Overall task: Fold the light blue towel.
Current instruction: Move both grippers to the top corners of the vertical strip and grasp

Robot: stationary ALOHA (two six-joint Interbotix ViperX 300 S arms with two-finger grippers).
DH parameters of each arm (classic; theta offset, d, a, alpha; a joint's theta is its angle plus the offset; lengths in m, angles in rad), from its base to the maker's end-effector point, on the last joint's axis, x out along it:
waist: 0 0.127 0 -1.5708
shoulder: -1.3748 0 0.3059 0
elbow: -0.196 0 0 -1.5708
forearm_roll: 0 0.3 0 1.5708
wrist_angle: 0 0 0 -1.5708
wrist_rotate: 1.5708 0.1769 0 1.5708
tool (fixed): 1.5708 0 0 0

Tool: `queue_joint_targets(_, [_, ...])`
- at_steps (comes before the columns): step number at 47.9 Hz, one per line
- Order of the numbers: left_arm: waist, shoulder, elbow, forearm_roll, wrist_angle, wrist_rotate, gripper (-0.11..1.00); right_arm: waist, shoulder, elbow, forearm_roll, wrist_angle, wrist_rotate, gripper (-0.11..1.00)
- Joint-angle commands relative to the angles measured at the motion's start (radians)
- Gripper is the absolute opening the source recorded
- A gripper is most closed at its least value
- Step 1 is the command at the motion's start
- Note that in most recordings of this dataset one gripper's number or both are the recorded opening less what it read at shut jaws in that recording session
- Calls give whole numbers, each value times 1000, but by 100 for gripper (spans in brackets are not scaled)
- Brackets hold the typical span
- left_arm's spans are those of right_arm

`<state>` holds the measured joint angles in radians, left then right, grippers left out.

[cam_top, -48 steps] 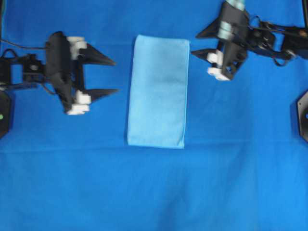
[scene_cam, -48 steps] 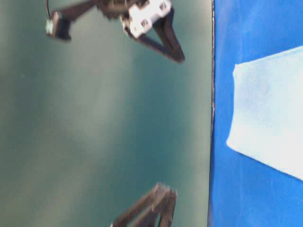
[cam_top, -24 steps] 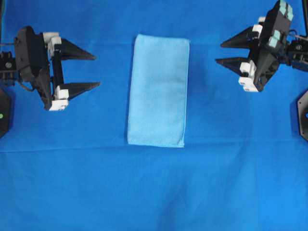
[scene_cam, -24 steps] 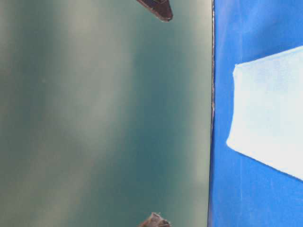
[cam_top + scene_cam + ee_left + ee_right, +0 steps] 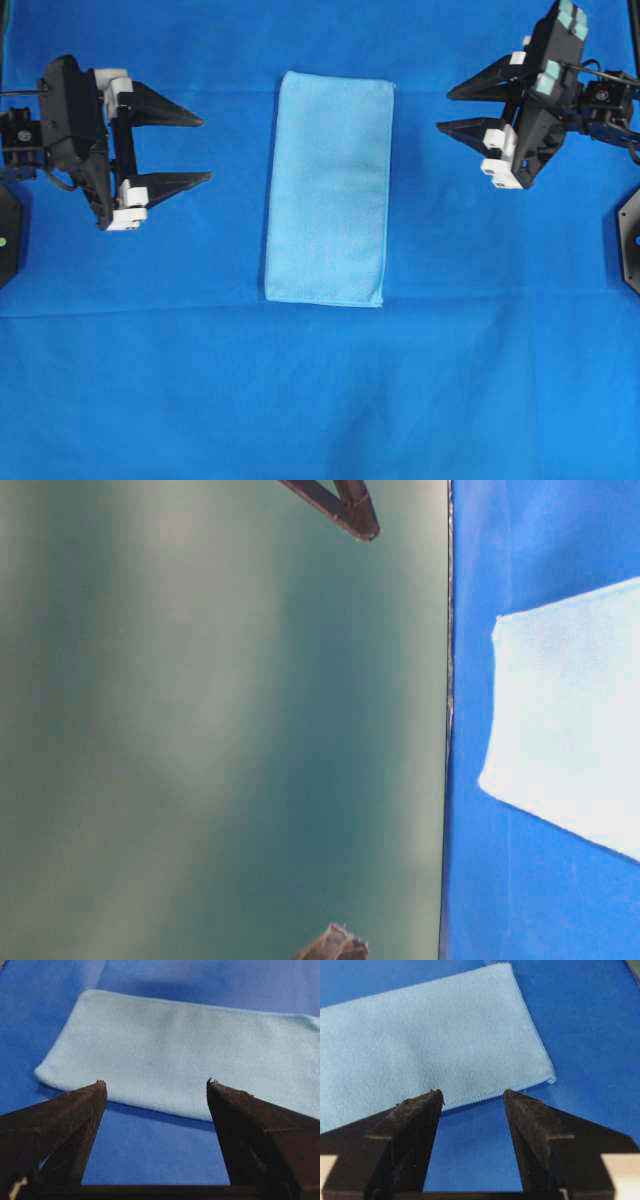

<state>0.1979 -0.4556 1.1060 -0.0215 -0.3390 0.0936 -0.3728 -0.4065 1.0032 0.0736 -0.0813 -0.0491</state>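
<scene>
The light blue towel [image 5: 328,190] lies flat in the middle of the table as a tall, narrow rectangle, folded over. My left gripper [image 5: 206,149] hovers to its left, open and empty, with its fingers pointing at the towel. My right gripper [image 5: 443,112] hovers off the towel's upper right edge, also open and empty. In the left wrist view the towel [image 5: 190,1050] lies just beyond the spread tips of my left gripper [image 5: 155,1085]. The right wrist view has the towel's hemmed corner [image 5: 445,1035] just past my right gripper [image 5: 472,1092]. Neither gripper touches the towel.
A deep royal-blue cloth sheet [image 5: 320,400] covers the table, with a faint crease running just below the towel. Black arm bases sit at the left edge [image 5: 8,235] and the right edge [image 5: 630,240]. The table-level view shows the towel [image 5: 570,710] and a green backdrop [image 5: 200,730].
Both grippers drew back from the towel over the last second; the left is still moving, and the right has edged back leftward. The towel has not moved.
</scene>
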Motion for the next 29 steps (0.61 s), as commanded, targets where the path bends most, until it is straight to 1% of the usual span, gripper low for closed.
queue_joint_targets(1, [18,34,-46,-2,-11,0,77,-8,31,-48,5,5,6,57])
queue_joint_targets(6, [44,107,-106,-3,-2,2,77,-18,92,-95,2,28,3,57])
queue_joint_targets(11, [69,181,-164,-3,0,17,77,-35,153,-152,-3,57,-6,57])
queue_joint_targets(20, [126,337,-278,-2,3,23,77,-80,272,-256,-37,127,-8,57])
queue_joint_targets(29, [186,497,-364,-2,3,25,77,-106,387,-307,-44,127,-8,57])
